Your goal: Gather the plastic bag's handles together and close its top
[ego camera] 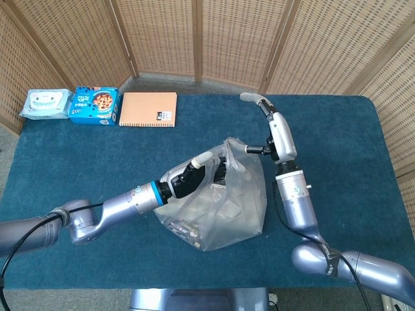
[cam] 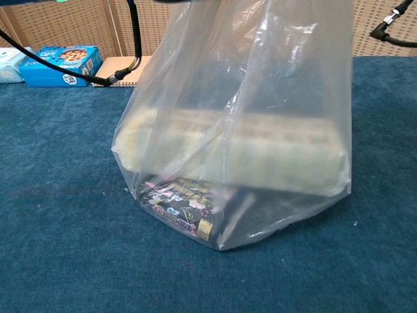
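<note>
A clear plastic bag (ego camera: 227,201) stands in the middle of the blue table (ego camera: 78,162), its top pulled up. My left hand (ego camera: 198,173) reaches in from the left and grips the bag's upper left edge. My right hand (ego camera: 280,133) is raised just right of the bag's peak, and a strand of handle (ego camera: 241,146) runs to it. In the chest view the bag (cam: 260,98) stands mid-frame with both sides taut, and both hands are out of frame. Inside lie a long pale box (cam: 241,147) and a dark snack packet (cam: 176,208).
Along the table's far left edge sit a wipes pack (ego camera: 44,103), a blue cookie box (ego camera: 94,105) and an orange notebook (ego camera: 148,109). A wicker screen (ego camera: 214,39) stands behind the table. Black cables (cam: 133,39) hang in the chest view's upper left.
</note>
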You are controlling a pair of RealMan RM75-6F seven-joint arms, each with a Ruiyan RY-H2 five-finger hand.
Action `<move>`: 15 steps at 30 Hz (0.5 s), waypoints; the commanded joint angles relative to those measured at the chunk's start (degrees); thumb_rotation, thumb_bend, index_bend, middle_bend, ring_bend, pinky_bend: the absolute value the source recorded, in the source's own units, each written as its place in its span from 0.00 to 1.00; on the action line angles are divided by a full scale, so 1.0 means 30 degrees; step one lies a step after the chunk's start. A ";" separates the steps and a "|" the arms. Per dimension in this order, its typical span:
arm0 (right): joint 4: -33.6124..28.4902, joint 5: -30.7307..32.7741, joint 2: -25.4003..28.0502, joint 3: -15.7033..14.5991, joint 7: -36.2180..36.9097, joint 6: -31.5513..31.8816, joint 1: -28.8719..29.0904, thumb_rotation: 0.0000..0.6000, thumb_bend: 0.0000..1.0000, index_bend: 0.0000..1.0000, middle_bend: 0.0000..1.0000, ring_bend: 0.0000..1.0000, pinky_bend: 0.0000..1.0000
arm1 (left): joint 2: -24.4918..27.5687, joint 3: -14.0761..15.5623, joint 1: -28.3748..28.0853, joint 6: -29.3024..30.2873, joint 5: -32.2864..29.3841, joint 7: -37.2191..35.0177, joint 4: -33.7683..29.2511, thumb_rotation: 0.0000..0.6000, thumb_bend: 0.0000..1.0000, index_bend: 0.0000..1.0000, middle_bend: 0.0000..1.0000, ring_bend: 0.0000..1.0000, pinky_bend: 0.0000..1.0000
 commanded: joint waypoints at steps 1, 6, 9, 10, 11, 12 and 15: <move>0.0057 0.0046 0.0131 -0.0063 0.0118 -0.0133 -0.0040 0.91 0.07 0.22 0.23 0.13 0.09 | 0.0123 0.0044 0.0069 0.0256 -0.0012 -0.0199 0.0024 0.00 0.26 0.30 0.26 0.16 0.17; 0.0108 -0.0084 0.0414 -0.0238 0.0349 -0.0313 -0.0217 0.91 0.07 0.22 0.23 0.13 0.09 | 0.0283 0.0051 0.0180 0.0541 -0.0171 -0.0191 -0.0004 0.00 0.26 0.30 0.27 0.16 0.17; -0.0027 -0.0303 0.0667 -0.0387 0.0565 -0.0430 -0.0392 0.91 0.07 0.21 0.23 0.13 0.09 | 0.0323 0.0042 0.0249 0.0604 -0.0345 -0.0103 -0.0029 0.00 0.26 0.31 0.27 0.16 0.17; -0.0044 -0.0361 0.0726 -0.0416 0.0599 -0.0422 -0.0442 0.91 0.07 0.21 0.22 0.12 0.09 | 0.0326 0.0033 0.0282 0.0649 -0.0387 -0.0109 -0.0036 0.00 0.26 0.31 0.27 0.16 0.17; -0.0037 -0.0462 0.0808 -0.0476 0.0624 -0.0412 -0.0503 0.91 0.07 0.20 0.22 0.12 0.09 | 0.0333 0.0028 0.0321 0.0705 -0.0430 -0.0110 -0.0051 0.00 0.26 0.31 0.27 0.16 0.17; -0.0023 -0.0526 0.0850 -0.0520 0.0621 -0.0409 -0.0534 0.91 0.07 0.20 0.22 0.12 0.09 | 0.0342 0.0024 0.0342 0.0728 -0.0459 -0.0111 -0.0055 0.00 0.26 0.31 0.27 0.16 0.17; -0.0085 -0.0761 0.1089 -0.0650 0.0893 -0.0494 -0.0720 0.91 0.07 0.20 0.22 0.12 0.09 | 0.0376 -0.0046 0.0454 0.0839 -0.0656 -0.0057 -0.0092 0.00 0.26 0.31 0.26 0.16 0.17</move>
